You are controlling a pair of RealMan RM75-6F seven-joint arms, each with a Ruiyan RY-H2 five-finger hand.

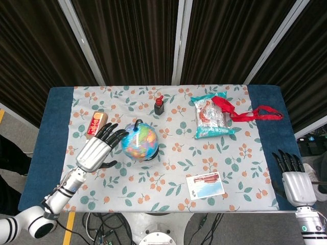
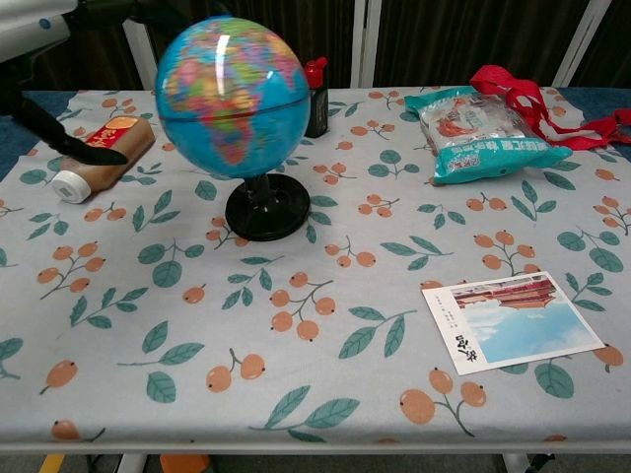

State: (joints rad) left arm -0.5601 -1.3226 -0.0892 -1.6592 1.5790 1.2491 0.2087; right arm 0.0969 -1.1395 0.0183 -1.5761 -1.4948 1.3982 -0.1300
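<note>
The left hand [image 1: 94,151] hangs with its fingers [image 1: 110,132] spread and grasping nothing, the tips just beside the left face of the globe [image 1: 139,142]; whether they touch it I cannot tell. In the chest view only a dark finger and part of the arm show at the upper left, near the bottle [image 2: 102,155]. The globe stands on its black base [image 2: 267,207] left of the middle of the bench [image 1: 56,109], its colours smeared in both views. The bottle [image 1: 95,124] lies on its side behind the left hand, cap toward the near edge. Behind the globe stands a small black bottle with a red cap [image 1: 159,105]. Further right lies a snack bag [image 1: 211,116] with a red strap [image 1: 255,113] trailing toward the right edge. A postcard [image 1: 205,185] lies near the front edge. The right hand [image 1: 294,176] rests well apart at the front right corner, fingers straight and close together, holding nothing.
</note>
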